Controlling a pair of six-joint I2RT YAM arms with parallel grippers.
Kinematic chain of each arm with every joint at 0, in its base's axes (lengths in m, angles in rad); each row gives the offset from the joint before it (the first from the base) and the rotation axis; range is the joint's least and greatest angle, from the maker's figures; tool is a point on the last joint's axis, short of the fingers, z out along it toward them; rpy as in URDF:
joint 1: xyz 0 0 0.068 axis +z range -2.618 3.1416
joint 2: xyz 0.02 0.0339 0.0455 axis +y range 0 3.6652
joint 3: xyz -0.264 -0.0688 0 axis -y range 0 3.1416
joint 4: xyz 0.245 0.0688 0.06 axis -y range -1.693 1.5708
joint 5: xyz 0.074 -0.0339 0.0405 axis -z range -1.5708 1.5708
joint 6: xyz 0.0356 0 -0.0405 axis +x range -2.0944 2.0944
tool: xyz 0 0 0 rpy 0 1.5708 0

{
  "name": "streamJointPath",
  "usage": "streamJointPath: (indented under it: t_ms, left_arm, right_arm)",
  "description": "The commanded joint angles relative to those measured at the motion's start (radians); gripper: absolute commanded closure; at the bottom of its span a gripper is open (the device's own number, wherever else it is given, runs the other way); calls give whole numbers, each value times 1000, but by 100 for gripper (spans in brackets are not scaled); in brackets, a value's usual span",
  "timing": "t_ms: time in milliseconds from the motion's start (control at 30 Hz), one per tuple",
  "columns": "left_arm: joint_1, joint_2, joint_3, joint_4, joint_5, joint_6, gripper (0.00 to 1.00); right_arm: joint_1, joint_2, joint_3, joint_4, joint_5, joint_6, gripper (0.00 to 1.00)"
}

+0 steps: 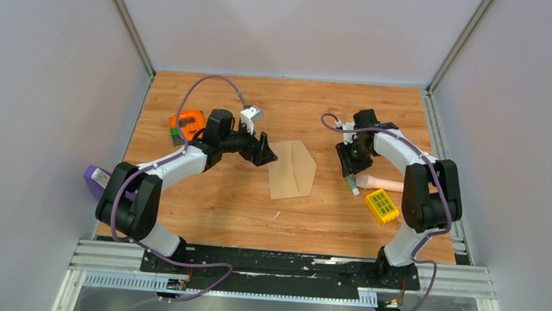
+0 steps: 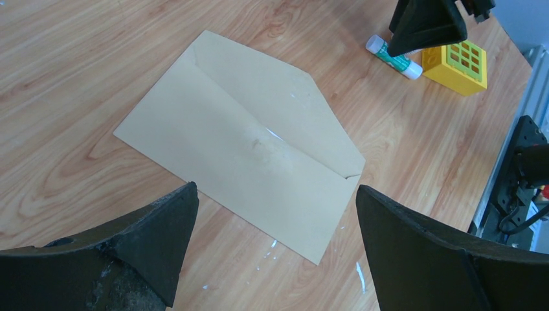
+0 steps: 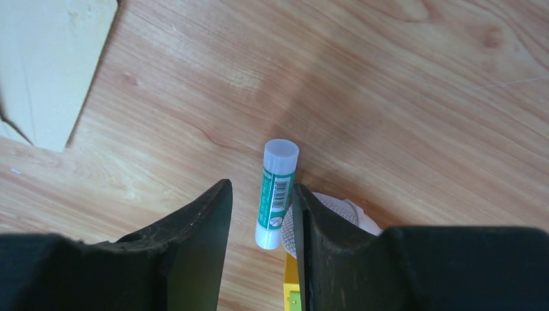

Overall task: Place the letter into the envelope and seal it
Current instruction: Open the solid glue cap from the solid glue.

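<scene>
Seen from above, the flat tan-brown kraft paper envelope (image 1: 292,169) lies mid-way across the wooden table (image 1: 213,209) with its pointed flap toward the right arm. The left gripper (image 1: 265,153) hangs just at its far left corner. The left wrist view shows what that height hides. The flap is folded out flat beyond its crease, and the envelope lies just ahead of the two black fingers, which are spread wide with nothing in them. The right gripper (image 3: 261,186) is well apart from the envelope, off to its right. Only its own camera shows the jaws partly parted, one on either side of a white-capped, green-labelled glue stick (image 3: 278,184) lying on the wood. A gap shows on one side, so the stick is not clamped. A yellow perforated plastic block (image 1: 382,206) sits near it.
</scene>
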Motion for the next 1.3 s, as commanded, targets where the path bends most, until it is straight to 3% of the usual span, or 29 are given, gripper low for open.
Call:
streamJointPath:
  t_ms: [0, 600, 833, 900, 1067, 1267]
  left_arm:
    - [5, -15, 9, 10, 2, 20, 0]
    - [5, -34, -11, 31, 3, 19, 0]
    - [5, -35, -12, 34, 5, 18, 0]
    - [5, -37, -13, 36, 5, 16, 0]
    - [5, -49, -18, 52, 14, 1, 0]
    - [5, -72, 0, 33, 39, 11, 0]
  right_arm:
    - [38, 37, -11, 40, 76, -21, 59]
    - [102, 79, -46, 50, 229, -45, 64]
    - [115, 79, -37, 44, 205, -51, 93]
    - [114, 75, -24, 36, 152, -45, 100]
    - [111, 30, 16, 17, 28, -26, 100]
    - [76, -56, 114, -10, -228, 5, 100]
